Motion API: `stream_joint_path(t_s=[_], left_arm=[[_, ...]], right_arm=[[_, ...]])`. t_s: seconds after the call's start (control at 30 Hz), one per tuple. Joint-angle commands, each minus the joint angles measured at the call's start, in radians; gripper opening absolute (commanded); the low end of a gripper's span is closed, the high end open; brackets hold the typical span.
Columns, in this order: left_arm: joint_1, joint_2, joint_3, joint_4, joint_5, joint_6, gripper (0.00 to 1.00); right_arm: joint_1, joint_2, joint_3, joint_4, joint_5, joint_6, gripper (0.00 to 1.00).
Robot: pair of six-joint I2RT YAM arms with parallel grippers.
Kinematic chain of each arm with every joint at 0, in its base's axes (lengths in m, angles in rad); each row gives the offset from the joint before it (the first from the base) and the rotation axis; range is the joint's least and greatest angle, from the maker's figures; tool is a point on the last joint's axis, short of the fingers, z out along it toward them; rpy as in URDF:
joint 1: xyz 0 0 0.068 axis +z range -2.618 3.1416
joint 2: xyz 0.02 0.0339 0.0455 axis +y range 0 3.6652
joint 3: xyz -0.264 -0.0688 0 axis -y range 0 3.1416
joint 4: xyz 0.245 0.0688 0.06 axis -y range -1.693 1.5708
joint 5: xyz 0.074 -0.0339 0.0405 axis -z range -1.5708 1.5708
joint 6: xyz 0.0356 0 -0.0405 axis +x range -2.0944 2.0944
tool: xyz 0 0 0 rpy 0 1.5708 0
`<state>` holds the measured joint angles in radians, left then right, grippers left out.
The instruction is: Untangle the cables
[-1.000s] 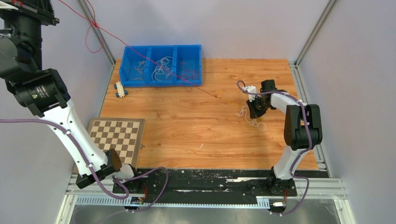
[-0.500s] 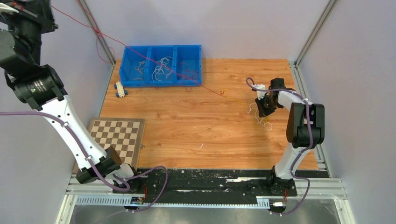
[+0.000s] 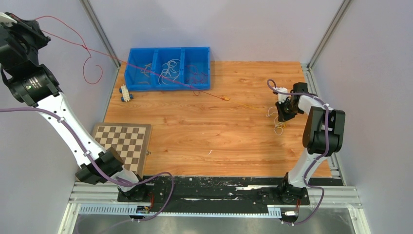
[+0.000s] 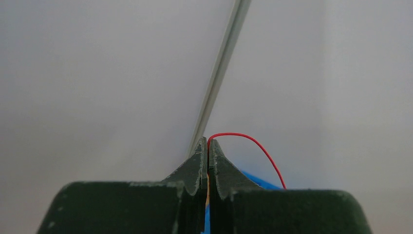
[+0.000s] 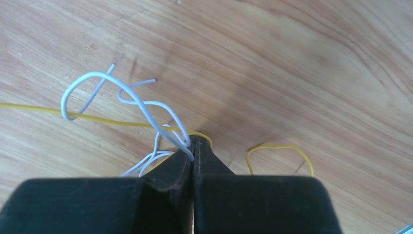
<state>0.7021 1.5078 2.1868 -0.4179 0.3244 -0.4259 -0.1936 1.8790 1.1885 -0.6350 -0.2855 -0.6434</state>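
**Pinched at both ends**

On wood table (image 3: 209, 131): blue bin (image 3: 155, 50) far left, checkerboard (image 3: 122, 141) near left. High at left, left gripper (image 4: 208, 146) clamped on red cable (image 4: 233, 133) crossing over blue bin. At right, right gripper (image 5: 193, 146) pinching white cables (image 5: 141, 103), yellow cable (image 5: 39, 110) threaded through.

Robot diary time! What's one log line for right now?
left gripper: shut on red cable, up high | right gripper: shut on white cables | yellow cable: crosses white cables
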Motion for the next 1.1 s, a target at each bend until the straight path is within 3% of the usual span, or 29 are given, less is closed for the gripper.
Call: stream_joint_path(t_s=[0.0, 0.3, 0.47, 0.53, 0.6, 0.63, 0.77, 0.87, 1.07], left_arm=[[0.016, -0.009, -0.005, -0.001, -0.086, 0.096, 0.0], [0.018, 0.022, -0.001, -0.095, -0.285, 0.209, 0.0], [0.019, 0.032, -0.031, -0.144, -0.246, 0.229, 0.0], [0.019, 0.016, -0.074, -0.125, -0.186, 0.23, 0.0], [0.02, -0.005, -0.117, -0.106, -0.035, 0.208, 0.0], [0.019, -0.016, -0.135, -0.081, 0.114, 0.193, 0.0], [-0.041, -0.153, -0.293, 0.089, 0.456, 0.078, 0.0], [-0.115, -0.218, -0.364, 0.208, 0.58, -0.02, 0.0], [-0.156, -0.247, -0.301, 0.374, 0.71, -0.25, 0.0]], right_arm=[[-0.037, 0.106, -0.11, -0.084, 0.221, -0.059, 0.0], [-0.092, 0.103, -0.108, -0.083, 0.237, -0.078, 0.0], [-0.113, 0.092, -0.12, -0.083, 0.233, -0.09, 0.0], [-0.116, 0.085, -0.124, -0.085, 0.219, -0.095, 0.0], [-0.115, 0.069, -0.128, -0.1, 0.181, -0.102, 0.0], [-0.115, 0.061, -0.127, -0.111, 0.158, -0.101, 0.0], [-0.103, 0.035, -0.107, -0.166, 0.065, -0.096, 0.0], [-0.088, 0.025, -0.089, -0.184, 0.035, -0.087, 0.0], [-0.078, 0.024, -0.047, -0.226, -0.018, -0.076, 0.0]])
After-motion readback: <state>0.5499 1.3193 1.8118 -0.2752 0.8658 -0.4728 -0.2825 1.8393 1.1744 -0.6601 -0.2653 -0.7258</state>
